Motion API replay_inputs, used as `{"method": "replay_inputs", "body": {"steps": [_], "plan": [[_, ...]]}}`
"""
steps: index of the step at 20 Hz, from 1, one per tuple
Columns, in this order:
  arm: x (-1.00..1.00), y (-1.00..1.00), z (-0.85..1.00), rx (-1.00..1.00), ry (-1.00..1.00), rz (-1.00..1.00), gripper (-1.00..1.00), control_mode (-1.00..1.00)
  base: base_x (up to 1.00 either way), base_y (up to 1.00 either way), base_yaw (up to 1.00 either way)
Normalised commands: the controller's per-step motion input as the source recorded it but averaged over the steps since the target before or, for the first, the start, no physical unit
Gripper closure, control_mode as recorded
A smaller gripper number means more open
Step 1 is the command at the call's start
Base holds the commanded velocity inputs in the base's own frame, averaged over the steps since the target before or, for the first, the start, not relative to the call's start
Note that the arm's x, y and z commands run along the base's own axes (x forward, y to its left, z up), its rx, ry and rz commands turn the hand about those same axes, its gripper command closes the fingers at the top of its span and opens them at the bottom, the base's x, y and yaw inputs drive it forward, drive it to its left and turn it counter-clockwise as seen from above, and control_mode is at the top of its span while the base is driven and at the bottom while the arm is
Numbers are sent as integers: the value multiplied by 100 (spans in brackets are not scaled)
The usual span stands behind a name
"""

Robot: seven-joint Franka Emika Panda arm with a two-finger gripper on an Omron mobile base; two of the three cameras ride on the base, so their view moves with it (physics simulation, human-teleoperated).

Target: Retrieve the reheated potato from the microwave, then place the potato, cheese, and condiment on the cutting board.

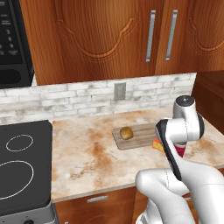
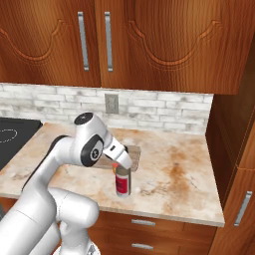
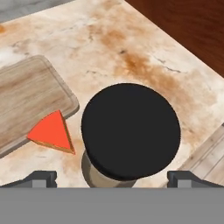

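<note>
Hovering gripper (image 3: pixel 111 177) spread wide above one condiment (image 3: pixel 130 131), one cheese (image 3: pixel 51 133), one potato (image 1: pixel 126 133) on one cutting board (image 1: pixel 140 135)

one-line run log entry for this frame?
potato: on cutting board | cheese: on counter, at board's edge | condiment: upright on counter | gripper: open, above condiment cap

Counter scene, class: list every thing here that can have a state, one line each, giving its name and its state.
potato: lying on the cutting board.
cheese: flat on the counter, beside the board's corner, not on it.
condiment: upright on the counter, cap on, off the board.
tool: open, fingers either side of the condiment's cap, not gripping.
microwave: door state cannot be told.
upper cabinets: doors closed.
</note>
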Motion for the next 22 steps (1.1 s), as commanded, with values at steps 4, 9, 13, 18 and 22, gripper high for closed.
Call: {"method": "replay_inputs", "body": {"steps": [4, 9, 13, 18, 22], "plan": [[11, -6, -10, -1, 0, 0, -100, -100, 0, 0, 0], [10, -4, -13, -1, 0, 0, -100, -100, 0, 0, 0], [0, 0, -6, -1, 0, 0, -100, -100, 0, 0, 0], [-2, 0, 0, -6, -12, 0, -100, -100, 0, 0, 0], [-3, 1, 0, -10, -17, -1, -100, -100, 0, 0, 0]]}}
